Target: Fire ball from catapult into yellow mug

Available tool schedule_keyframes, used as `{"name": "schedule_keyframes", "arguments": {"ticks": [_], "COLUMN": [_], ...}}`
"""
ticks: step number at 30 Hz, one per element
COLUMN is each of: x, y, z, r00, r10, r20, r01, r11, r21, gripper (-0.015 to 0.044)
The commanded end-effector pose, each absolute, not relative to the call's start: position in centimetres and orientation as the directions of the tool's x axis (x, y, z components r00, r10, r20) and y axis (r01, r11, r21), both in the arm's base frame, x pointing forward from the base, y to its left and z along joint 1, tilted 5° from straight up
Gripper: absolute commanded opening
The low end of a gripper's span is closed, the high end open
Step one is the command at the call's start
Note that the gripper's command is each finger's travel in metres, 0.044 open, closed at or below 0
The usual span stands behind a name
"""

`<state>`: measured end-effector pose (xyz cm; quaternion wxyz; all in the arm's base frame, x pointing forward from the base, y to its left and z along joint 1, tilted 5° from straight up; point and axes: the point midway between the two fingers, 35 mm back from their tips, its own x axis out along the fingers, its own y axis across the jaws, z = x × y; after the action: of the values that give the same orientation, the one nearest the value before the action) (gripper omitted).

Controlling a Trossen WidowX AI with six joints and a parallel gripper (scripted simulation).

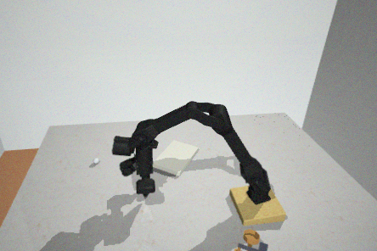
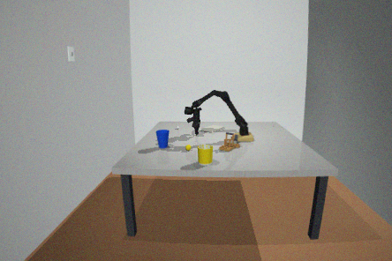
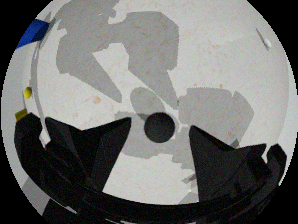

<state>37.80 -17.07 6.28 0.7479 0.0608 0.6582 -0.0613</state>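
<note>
My gripper (image 1: 145, 189) (image 2: 196, 130) (image 3: 161, 125) is open and points down. A black ball (image 3: 159, 127) shows between its fingertips in the wrist view, with a gap on each side; whether it is level with the tips or below them is hard to tell. A yellow ball (image 2: 188, 147) (image 3: 28, 92) lies between the blue cup and the yellow mug. A white ball (image 1: 96, 161) (image 2: 177, 128) (image 3: 268, 44) lies at the far left. The yellow mug (image 2: 205, 154) (image 3: 20, 116) stands upright near the table's front. The orange-brown catapult (image 1: 251, 237) (image 2: 229, 143) stands beside the arm's base, mostly cut off in the top view.
A blue cup (image 2: 162, 138) (image 3: 33, 34) stands upright at the left. A flat cream board (image 1: 180, 158) lies behind the gripper. The arm stands on a yellow block (image 1: 264, 214) (image 2: 246, 138) at the right. The grey table (image 2: 265, 167) has its front edge near the mug.
</note>
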Motion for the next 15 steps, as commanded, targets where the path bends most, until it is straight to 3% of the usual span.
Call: {"name": "schedule_keyframes", "arguments": {"ticks": [1, 2, 8, 15], "x": [37.62, 37.62, 37.62, 37.62], "y": [-16.88, -16.88, -16.88, -16.88], "z": [5.29, 5.27, 5.27, 5.27], "r00": [0.115, 0.115, 0.115, 0.115], "r10": [-0.003, -0.003, -0.003, -0.003], "r20": [-0.993, -0.993, -0.993, -0.993], "r01": [0.170, 0.170, 0.170, 0.170], "r11": [0.985, 0.985, 0.985, 0.985], "r21": [0.017, 0.017, 0.017, 0.017], "gripper": [0.0300, 0.0300, 0.0143, 0.0096]}}
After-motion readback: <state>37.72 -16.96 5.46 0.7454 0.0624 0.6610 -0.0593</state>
